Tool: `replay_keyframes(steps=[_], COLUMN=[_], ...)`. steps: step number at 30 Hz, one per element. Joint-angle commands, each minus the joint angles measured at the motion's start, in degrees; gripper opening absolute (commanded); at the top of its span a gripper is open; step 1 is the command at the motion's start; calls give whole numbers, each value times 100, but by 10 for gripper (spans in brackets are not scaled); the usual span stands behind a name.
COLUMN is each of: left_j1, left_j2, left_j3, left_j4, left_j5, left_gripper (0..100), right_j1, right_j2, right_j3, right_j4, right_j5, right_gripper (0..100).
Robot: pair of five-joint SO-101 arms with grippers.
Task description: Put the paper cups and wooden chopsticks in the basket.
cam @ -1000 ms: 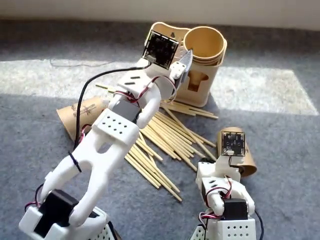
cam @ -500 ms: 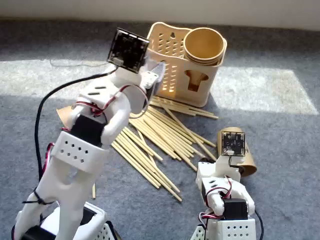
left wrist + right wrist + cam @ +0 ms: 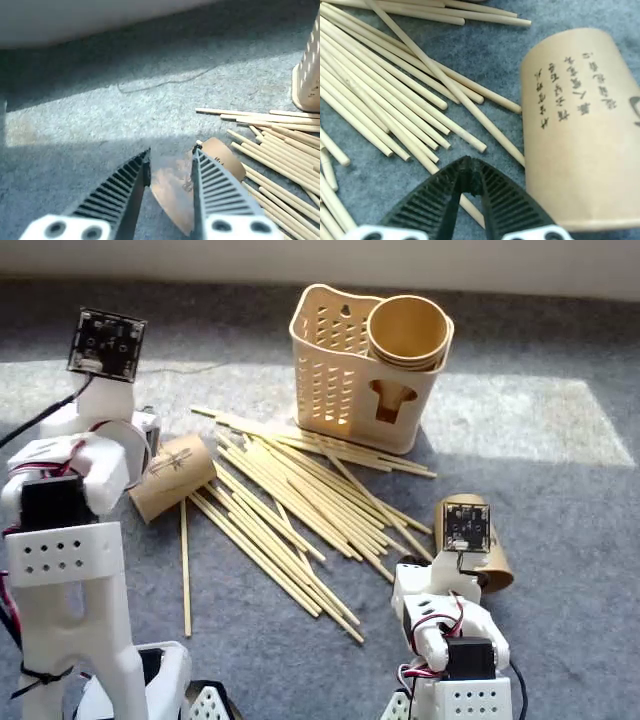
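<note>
Grey carpeted bench [image 3: 570, 510] is seen from above, chopsticks [image 3: 290, 510] strewn beside the basket [image 3: 340, 370] holding stacked cups [image 3: 407, 330]; at the left wrist, the left pincer [image 3: 171, 152] is held apart, seemingly to grasp the toppled cup [image 3: 222, 155] just beyond its tips; at the right wrist, the right pincer [image 3: 468, 172] is pressed together, a second cup [image 3: 580, 125] just beside it.

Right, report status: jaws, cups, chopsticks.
Left jaws open near tan paper cup lying on its side. Right jaws shut, empty, beside second fallen tan cup. Pale wooden chopsticks scattered on grey carpet; stacked cups in cream perforated basket.
</note>
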Motion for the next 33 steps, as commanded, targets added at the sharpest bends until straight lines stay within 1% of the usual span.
replay_keyframes(steps=[1,2,6,10,11,15,17,20,22,26,28,33], left_j1=[-418,-488,-813,-980,-980,-963,-971,-1024,-1138,-1138,-1015,-655], left_j2=[-136,-127,57,699,901,1631,1912,2264,2475,2905,3073,3336], left_j3=[-330,-321,-163,-66,-66,-110,-110,-57,-48,-48,-48,-48], left_j4=[396,554,905,923,923,914,905,677,510,352,352,281], left_j5=[-44,-18,624,633,580,-193,-431,-738,-826,-853,-1011,-1020], left_gripper=[168,191,264,300,306,305,305,305,305,305,305,305], right_j1=[66,66,66,66,66,66,66,66,66,66,66,66], right_j2=[-75,-75,-75,-75,-75,-75,-75,-75,-75,-75,-75,-75], right_j3=[796,796,796,796,796,796,796,796,796,796,796,796], right_j4=[-163,-163,-163,-163,-163,-163,-163,-163,-163,-163,-163,-163], right_j5=[26,26,26,26,26,26,26,26,26,26,26,26], right_gripper=[6,6,6,6,6,6,6,6,6,6,6,6])
